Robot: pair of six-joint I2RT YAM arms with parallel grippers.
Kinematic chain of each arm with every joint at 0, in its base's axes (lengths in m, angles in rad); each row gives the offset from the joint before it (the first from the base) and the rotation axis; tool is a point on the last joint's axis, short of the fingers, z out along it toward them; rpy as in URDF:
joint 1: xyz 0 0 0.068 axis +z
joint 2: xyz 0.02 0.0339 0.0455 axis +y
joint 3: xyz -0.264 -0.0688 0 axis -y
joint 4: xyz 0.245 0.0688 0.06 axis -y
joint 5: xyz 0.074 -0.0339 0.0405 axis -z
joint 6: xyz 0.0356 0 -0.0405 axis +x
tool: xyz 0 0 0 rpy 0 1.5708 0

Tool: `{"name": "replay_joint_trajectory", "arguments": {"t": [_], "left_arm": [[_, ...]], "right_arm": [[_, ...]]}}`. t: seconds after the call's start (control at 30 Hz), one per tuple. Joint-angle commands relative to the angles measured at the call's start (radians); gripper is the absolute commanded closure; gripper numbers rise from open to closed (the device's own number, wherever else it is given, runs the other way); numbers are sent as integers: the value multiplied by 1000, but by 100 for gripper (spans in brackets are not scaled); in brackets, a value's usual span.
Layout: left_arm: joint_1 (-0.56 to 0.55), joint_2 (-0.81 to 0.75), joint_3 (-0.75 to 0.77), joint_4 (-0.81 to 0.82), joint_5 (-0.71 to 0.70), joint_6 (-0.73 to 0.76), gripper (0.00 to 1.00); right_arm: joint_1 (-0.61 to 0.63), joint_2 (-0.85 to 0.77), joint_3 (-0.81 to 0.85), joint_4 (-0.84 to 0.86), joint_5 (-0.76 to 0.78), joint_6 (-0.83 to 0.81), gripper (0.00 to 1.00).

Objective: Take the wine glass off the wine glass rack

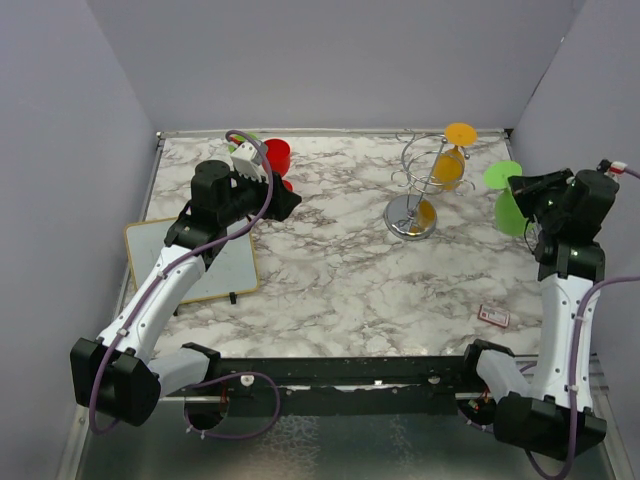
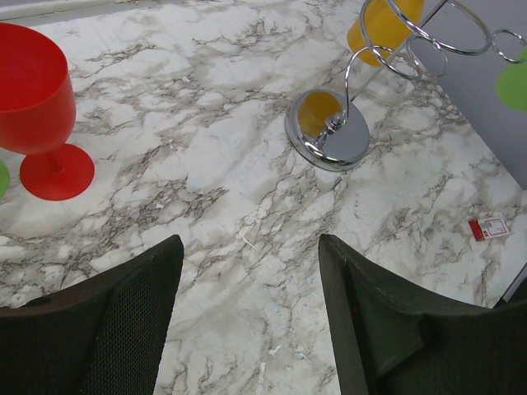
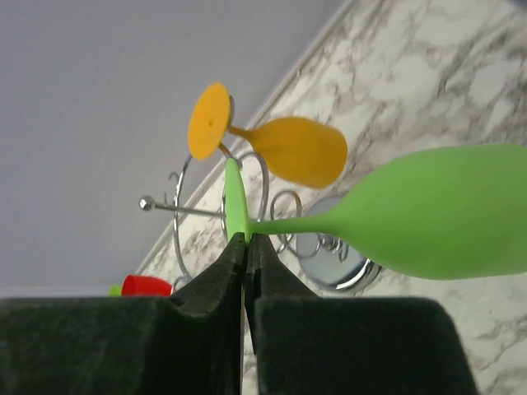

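One green wine glass point(image 3: 436, 218), bowl partly cut off, is clamped by its foot in the right gripper point(image 3: 244, 239), three o'clock of the wine glass rack point(image 1: 410, 215), bowl pointing toward six; the left gripper point(image 2: 251, 243) is spread apart.

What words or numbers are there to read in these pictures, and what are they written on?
No text anywhere can be read.
small red and white card: any print on it is too small and blurred to read.
whiteboard: blank where it shows.
green wine glass, orange wine glass, red wine glass: plain, with no words or signs.
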Motion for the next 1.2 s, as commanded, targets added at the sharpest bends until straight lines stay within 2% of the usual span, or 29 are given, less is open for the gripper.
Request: {"name": "replay_joint_trajectory", "arguments": {"t": [0.0,0.13,0.27,0.33,0.43,0.53,0.63,0.7,0.77,0.83,0.9,0.93,1.03,1.1,1.17], "left_arm": [[-6,-14,-2,11,-7,-1,31],[-6,-15,-3,12,-7,-1,31],[-6,-16,-2,12,-8,-1,31],[-6,-17,-1,11,-11,0,31],[-6,-19,-2,11,-11,0,31],[-6,-16,-2,10,-10,0,31],[-5,-13,-2,11,-12,0,31],[-6,-12,-1,9,-18,4,31],[-6,-13,1,3,-30,10,31],[-5,-12,7,-8,-46,26,31],[-2,-12,16,-27,-82,38,31],[1,-16,18,-36,-101,36,31],[6,-41,11,-43,-130,-53,31],[7,-67,5,-40,-98,-133,31],[7,-90,23,-57,-71,-204,31]], "right_arm": [[11,61,144,76,-26,-326,99],[12,92,165,292,-371,-579,99],[12,84,131,519,-580,-680,99],[12,49,88,690,-696,-749,99],[14,3,-25,1023,-990,-956,99],[20,21,-55,1286,-1109,-972,99],[56,79,-27,1381,-1263,-1063,99],[101,102,-23,1368,-1355,-1184,99],[152,101,-38,1266,-1442,-1406,99],[200,84,-37,1013,-1496,-1749,99],[245,80,-8,581,-1505,-2218,99],[264,88,1,449,-1504,-2370,99],[304,107,-27,226,-1529,-2651,99],[345,108,-63,159,-1508,-2776,99],[375,104,-105,146,-1494,-2831,99]]}}
